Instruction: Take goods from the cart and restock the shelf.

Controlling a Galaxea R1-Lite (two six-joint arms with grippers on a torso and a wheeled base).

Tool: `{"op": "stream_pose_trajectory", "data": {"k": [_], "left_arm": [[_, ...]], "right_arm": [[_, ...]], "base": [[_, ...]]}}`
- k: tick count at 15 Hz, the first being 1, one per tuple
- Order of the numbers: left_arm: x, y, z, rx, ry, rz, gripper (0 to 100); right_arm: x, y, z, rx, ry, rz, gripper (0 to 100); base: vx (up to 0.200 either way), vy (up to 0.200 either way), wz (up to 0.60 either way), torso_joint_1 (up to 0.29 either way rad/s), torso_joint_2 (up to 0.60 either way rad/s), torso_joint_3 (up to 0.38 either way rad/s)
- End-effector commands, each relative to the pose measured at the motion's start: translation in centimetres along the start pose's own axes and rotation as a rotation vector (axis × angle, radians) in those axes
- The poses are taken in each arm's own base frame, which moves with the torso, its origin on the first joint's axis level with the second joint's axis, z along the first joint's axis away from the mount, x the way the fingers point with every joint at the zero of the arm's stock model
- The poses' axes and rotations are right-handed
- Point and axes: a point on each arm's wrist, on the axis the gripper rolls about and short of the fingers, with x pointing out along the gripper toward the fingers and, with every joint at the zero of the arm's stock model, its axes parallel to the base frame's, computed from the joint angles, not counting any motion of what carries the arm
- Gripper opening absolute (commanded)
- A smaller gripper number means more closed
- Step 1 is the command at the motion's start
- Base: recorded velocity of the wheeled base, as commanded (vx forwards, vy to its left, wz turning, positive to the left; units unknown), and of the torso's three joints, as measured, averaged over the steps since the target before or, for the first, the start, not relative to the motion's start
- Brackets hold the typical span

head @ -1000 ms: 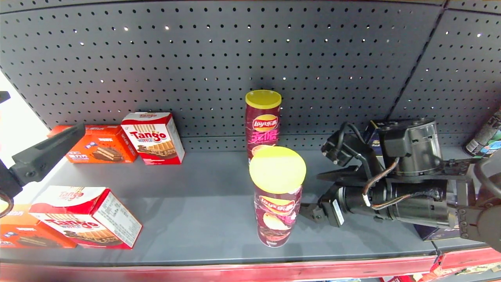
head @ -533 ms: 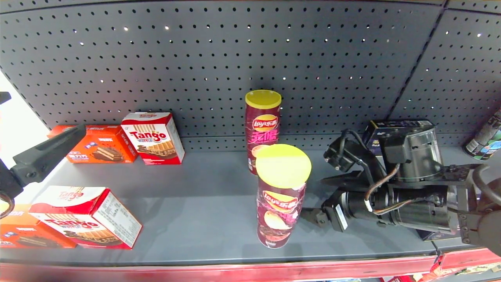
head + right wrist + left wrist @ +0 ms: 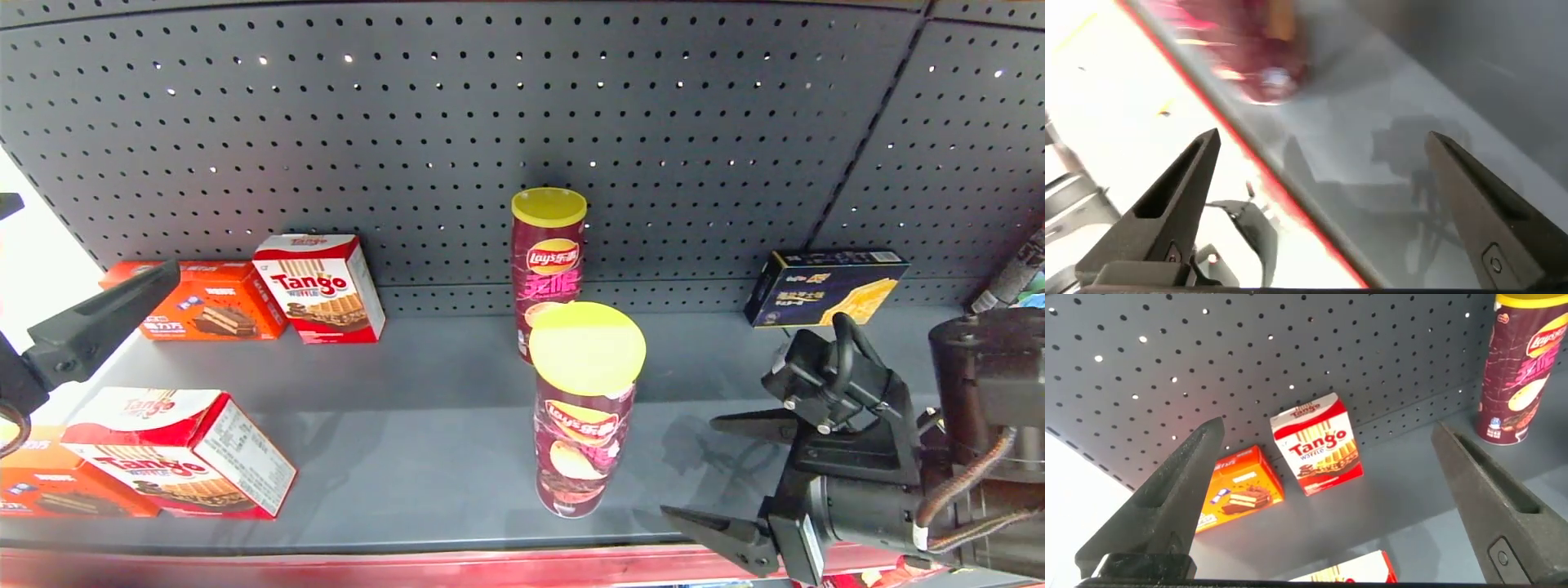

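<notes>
Near shelf (image 3: pixel 424 441) front edge, front chip can (image 3: pixel 581 425) stands upright, long axis vertical, yellow lid up, directly before rear chip can (image 3: pixel 548 261). Your right gripper (image 3: pixel 690 467) near can, apart, jaws wide, empty. Your left gripper (image 3: pixel 1327 431): jaws spread, holding nothing.

On the shelf (image 3: pixel 424 425) are counted two yellow-lidded chip cans (image 3: pixel 548 261) (image 3: pixel 581 425), two red wafer boxes (image 3: pixel 320 286) (image 3: pixel 184 449), two orange boxes (image 3: pixel 208 302) (image 3: pixel 49 490) and one dark blue box (image 3: pixel 824 286)
</notes>
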Motion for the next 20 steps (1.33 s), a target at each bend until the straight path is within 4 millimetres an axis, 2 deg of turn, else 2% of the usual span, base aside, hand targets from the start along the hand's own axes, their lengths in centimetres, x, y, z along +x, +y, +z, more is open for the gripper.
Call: {"op": "stream_pose_trajectory", "data": {"k": [1, 8, 13, 17, 20], "left_arm": [[0.1, 0.0, -0.1, 0.0, 0.004, 0.001, 100], [0.0, 0.0, -0.1, -0.001, 0.004, 0.001, 100], [0.0, 0.0, -0.1, -0.003, 0.005, -0.001, 100], [0.0, -0.3, -0.8, -0.002, 0.026, -0.011, 100], [0.0, -0.2, -0.7, -0.002, 0.024, -0.007, 100]], "right_arm": [[-0.4, 1.4, 0.8, -0.031, -0.039, 0.052, 100], [3.6, 0.8, 2.0, -0.022, 0.006, -0.004, 100], [4.8, -0.4, 1.9, -0.003, 0.033, -0.045, 100], [5.8, -1.9, 2.6, 0.014, 0.024, -0.085, 100], [6.4, -2.1, 3.0, 0.015, 0.009, -0.09, 100]], "base": [[0.0, 0.0, 0.0, 0.0, 0.0, 0.0], [0.0, 0.0, 0.0, 0.0, 0.0, 0.0], [0.0, 0.0, 0.0, 0.0, 0.0, 0.0], [0.0, 0.0, 0.0, 0.0, 0.0, 0.0], [0.0, 0.0, 0.0, 0.0, 0.0, 0.0]]}}
